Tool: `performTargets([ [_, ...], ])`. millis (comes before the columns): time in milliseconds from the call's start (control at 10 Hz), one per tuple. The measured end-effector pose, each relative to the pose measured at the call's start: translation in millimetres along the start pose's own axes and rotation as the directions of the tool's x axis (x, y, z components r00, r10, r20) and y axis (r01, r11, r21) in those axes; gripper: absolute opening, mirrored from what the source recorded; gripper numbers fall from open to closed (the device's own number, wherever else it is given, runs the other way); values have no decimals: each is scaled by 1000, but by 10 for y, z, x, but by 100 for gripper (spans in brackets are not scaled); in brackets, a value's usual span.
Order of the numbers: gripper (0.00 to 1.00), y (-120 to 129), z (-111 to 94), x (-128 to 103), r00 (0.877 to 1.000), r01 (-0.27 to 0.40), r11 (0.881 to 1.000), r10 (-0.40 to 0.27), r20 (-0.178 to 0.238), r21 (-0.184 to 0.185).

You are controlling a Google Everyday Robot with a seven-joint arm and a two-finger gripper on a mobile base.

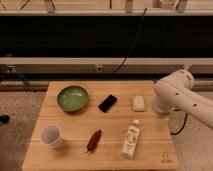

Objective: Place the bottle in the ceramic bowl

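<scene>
arm (176,95) bent at table (70,152) right edge; gripper (161,119) seemingly beneath, jaws apart; bottle (131,140) untouched.

Lit evenly from above, fairly bright across the pale wooden slatted table (75,150). Dark along the upper band of the frame. Soft, short shadows beside the white cup (51,135) and beneath the white robot arm (180,95). Faint sheen on the round green-glazed bowl (72,97). Shaded under that arm at centre right: the gripper (161,120), spread apart.
</scene>
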Motion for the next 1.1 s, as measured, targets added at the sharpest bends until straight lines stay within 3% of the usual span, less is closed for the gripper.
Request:
performTargets([
  [100,80,-2,26,-135,999,39,999,-39,-6,3],
  [600,80,39,44,-273,986,161,987,-161,-34,3],
  [1100,80,41,83,-457,956,287,958,-287,-59,-12],
])
